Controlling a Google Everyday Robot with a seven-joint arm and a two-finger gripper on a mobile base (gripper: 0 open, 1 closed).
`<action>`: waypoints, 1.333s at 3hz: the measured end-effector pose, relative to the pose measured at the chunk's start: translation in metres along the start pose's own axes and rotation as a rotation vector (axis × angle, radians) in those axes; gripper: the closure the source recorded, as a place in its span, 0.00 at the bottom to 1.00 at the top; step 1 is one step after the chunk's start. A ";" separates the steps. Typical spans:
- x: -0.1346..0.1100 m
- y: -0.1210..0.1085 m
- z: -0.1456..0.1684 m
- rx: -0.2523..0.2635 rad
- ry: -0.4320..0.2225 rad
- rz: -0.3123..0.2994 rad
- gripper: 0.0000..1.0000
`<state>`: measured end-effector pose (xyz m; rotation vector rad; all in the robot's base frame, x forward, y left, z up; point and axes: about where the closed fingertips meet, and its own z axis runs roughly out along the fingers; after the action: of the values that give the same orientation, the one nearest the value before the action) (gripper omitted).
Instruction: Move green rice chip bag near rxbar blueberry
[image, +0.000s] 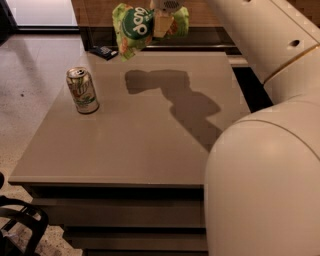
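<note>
The green rice chip bag (134, 29) hangs in the air above the far part of the table, tilted, its dark green circle facing me. My gripper (163, 21) is at the top of the view, shut on the bag's right side. The rxbar blueberry (103, 51) lies flat at the table's far left corner, a little below and left of the bag. The bag's shadow falls on the table top right of the bar.
A green-and-white soda can (83, 90) stands upright on the left side of the grey table (130, 145). My cream arm (265, 150) fills the right side. A dark ledge runs behind the table. A black chair part (17, 227) is at bottom left.
</note>
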<state>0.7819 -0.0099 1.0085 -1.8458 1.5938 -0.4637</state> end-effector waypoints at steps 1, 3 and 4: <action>0.009 -0.015 0.029 0.011 0.048 0.071 1.00; 0.010 -0.033 0.066 0.031 0.093 0.161 1.00; 0.010 -0.034 0.067 0.033 0.093 0.163 1.00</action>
<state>0.8521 -0.0017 0.9812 -1.6748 1.7718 -0.5053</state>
